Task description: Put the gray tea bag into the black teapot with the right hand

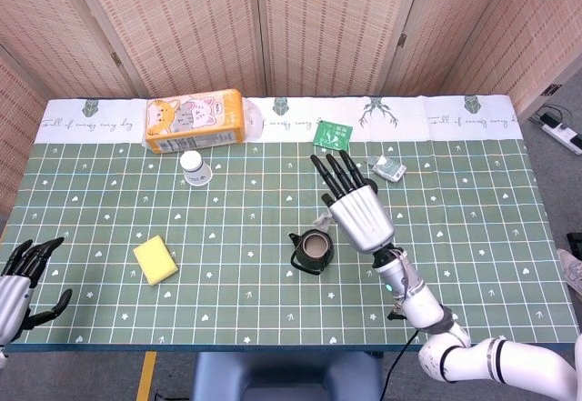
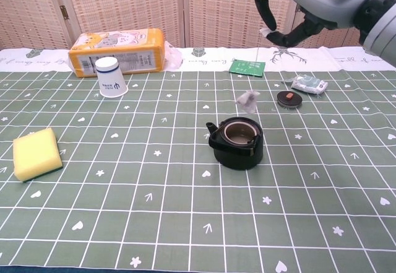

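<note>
The black teapot (image 1: 312, 251) (image 2: 237, 142) stands open near the table's middle, its lid (image 2: 289, 98) lying off to the right. My right hand (image 1: 356, 208) (image 2: 309, 4) hovers high above and just right of the pot, pinching the tea bag's string tag between thumb and a finger, the other fingers stretched out. The gray tea bag (image 2: 248, 99) (image 1: 325, 216) dangles on its string in the air just above the pot's far rim. My left hand (image 1: 20, 278) rests at the table's near left edge, empty with fingers apart.
An orange tissue pack (image 1: 195, 120) and a white paper cup (image 1: 194, 167) sit at the back left. A yellow sponge (image 1: 155, 260) lies front left. A green packet (image 1: 333, 135) and a small wrapped packet (image 1: 388, 169) lie behind the pot.
</note>
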